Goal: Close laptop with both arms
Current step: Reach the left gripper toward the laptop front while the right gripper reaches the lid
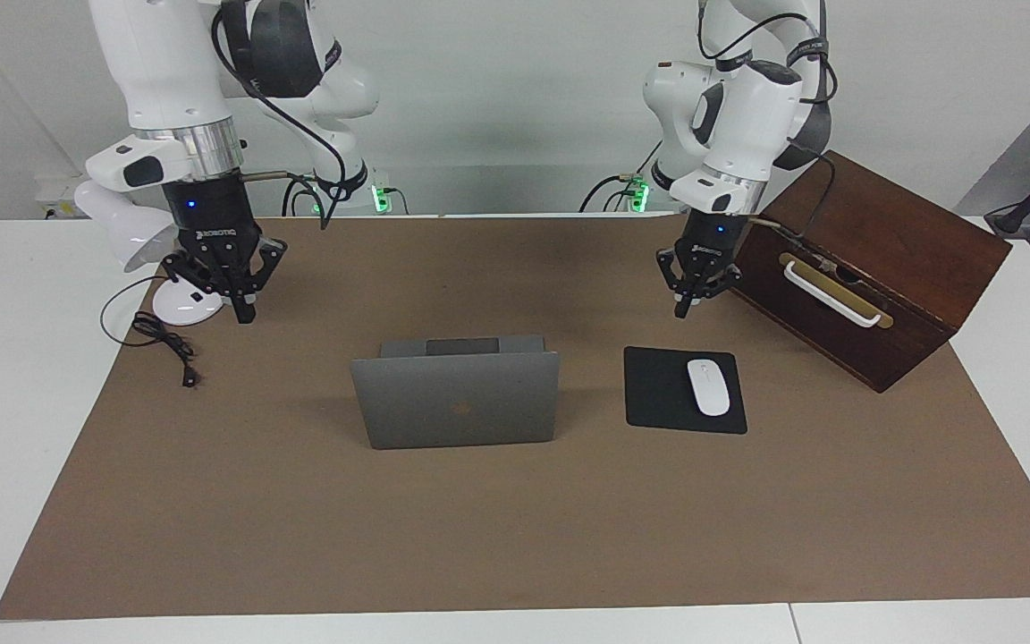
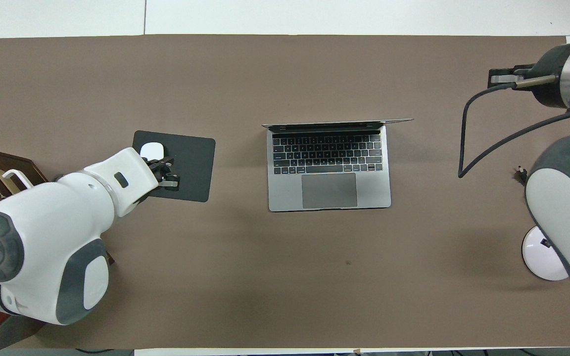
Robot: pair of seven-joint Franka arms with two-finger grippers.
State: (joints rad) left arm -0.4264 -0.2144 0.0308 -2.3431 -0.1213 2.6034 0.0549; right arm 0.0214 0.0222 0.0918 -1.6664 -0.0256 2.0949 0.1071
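Observation:
The silver-grey laptop stands open in the middle of the brown mat, its lid upright with the logo showing in the facing view. The overhead view shows its keyboard and trackpad. My left gripper hangs shut and empty in the air over the mat, beside the wooden box and over the mouse pad's edge in the overhead view. My right gripper hangs shut and empty over the mat, toward the right arm's end. Neither touches the laptop.
A black mouse pad with a white mouse lies beside the laptop toward the left arm's end. A brown wooden box with a white handle stands there too. A white lamp base and black cable lie at the right arm's end.

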